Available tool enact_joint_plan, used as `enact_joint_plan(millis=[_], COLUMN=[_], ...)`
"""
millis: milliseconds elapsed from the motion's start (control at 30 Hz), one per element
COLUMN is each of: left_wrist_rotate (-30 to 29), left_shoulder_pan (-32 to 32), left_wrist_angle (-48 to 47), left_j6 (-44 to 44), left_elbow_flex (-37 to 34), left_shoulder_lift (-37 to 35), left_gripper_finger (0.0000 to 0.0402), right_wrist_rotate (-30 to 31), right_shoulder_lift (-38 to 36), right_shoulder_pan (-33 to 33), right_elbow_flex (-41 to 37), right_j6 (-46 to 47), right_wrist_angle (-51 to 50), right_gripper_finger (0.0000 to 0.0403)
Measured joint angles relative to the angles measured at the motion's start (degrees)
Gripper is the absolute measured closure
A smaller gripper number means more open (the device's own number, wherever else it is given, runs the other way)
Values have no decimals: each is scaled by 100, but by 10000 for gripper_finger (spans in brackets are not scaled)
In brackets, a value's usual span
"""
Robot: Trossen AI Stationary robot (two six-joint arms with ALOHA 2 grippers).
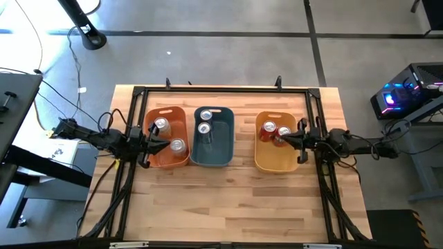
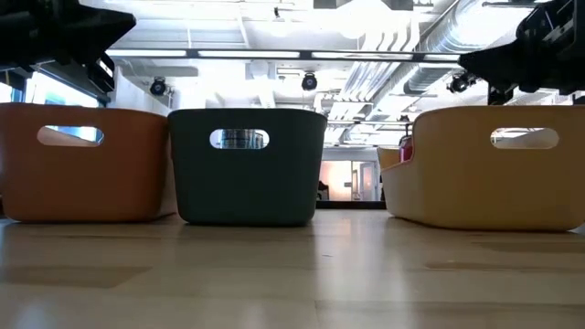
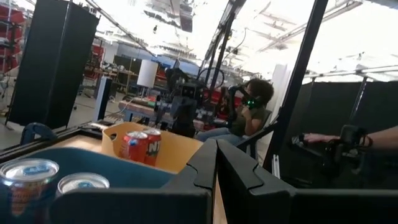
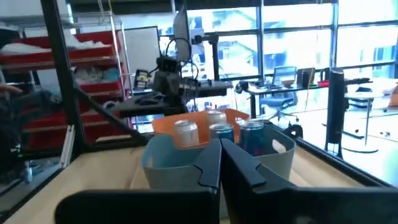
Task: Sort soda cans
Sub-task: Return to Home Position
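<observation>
Both the left gripper [image 3: 216, 149] and the right gripper [image 4: 219, 149] show their fingers pressed together, empty as far as I can judge. The left hangs over the orange bin [image 1: 169, 160], the right over the yellow bin [image 1: 273, 159]. Two soda cans [image 1: 161, 125] stand in the orange bin, two in the blue-grey bin [image 1: 213, 149], and two red cans [image 1: 269, 127] in the yellow. From table height the bin walls hide them almost fully. Beyond, a seated person [image 3: 249, 109] shows only partly.
</observation>
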Motion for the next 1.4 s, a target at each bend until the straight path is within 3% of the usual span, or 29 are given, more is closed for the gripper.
enact_joint_plan(millis=[500,833,1067,1200,1400], left_wrist_rotate=[-8,-32,-84,373,576], left_shoulder_pan=[1,537,1013,1171,1359], left_wrist_angle=[-308,-877,-1866,-1909,-1861], left_j6=[1,17,1310,2158,2248], left_elbow_flex=[0,3,-2,0,-2], left_shoulder_lift=[80,-732,-722,-724,-722], left_gripper_finger=[397,397,396,396,396], right_wrist_rotate=[9,11,16,15,13], right_shoulder_lift=[37,39,45,37,37], right_shoulder_pan=[-4,-4,-4,-4,-4], right_elbow_flex=[-2,-2,-2,-2,-2], right_j6=[2,2,1,0,0], right_wrist_angle=[-570,-562,-556,-557,-560], right_gripper_finger=[402,402,402,402,402])
